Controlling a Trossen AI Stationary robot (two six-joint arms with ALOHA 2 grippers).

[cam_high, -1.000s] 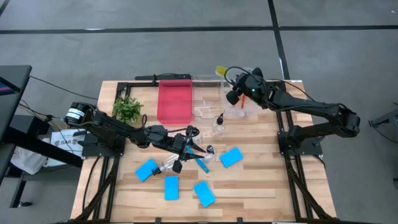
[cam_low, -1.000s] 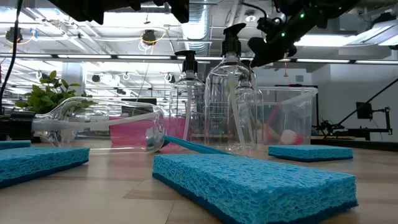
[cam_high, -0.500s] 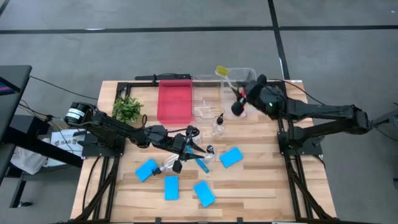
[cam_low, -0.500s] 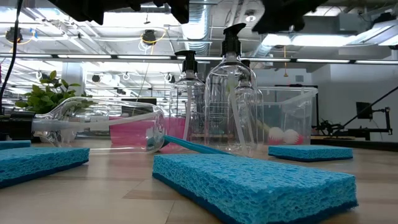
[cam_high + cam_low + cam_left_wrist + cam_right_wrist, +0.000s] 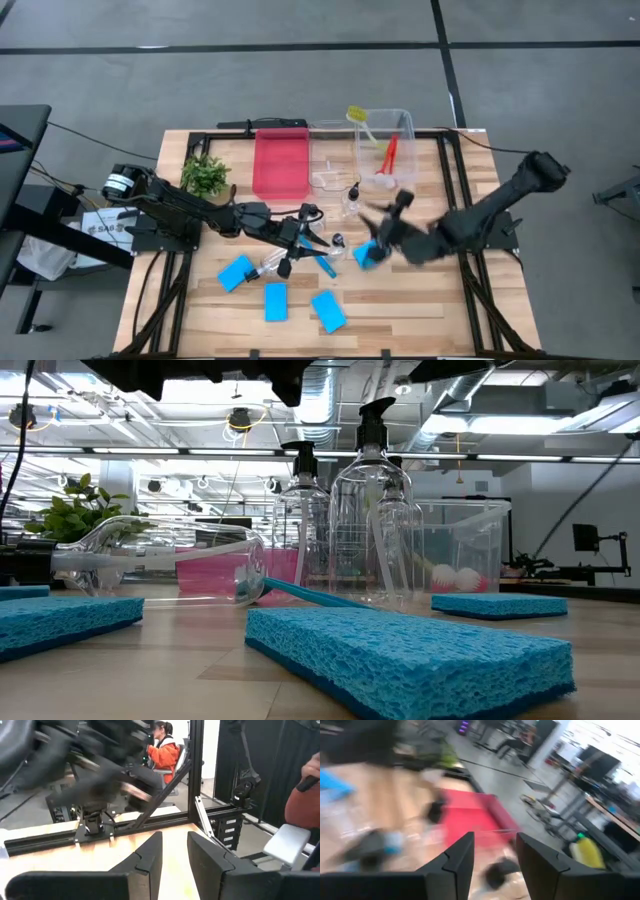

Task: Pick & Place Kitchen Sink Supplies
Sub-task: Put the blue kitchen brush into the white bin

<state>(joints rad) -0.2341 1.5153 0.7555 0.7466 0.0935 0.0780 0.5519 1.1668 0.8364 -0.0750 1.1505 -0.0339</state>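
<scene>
Now a flat bright-blue sponge (image 5: 368,254) is seen just beside the right gripper (image 5: 385,226), fingers parted, empty.

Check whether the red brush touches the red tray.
Apart. The high view shows the red brush inside the clear bin, separated from the red tray.

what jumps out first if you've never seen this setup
The blue sponges scattered over the table's near half stand out, one filling the low view's foreground. Next, the right gripper, jaws open and empty, blurred mid-table above another sponge. Behind them, a red tray and a clear bin holding red and yellow brushes.
</scene>
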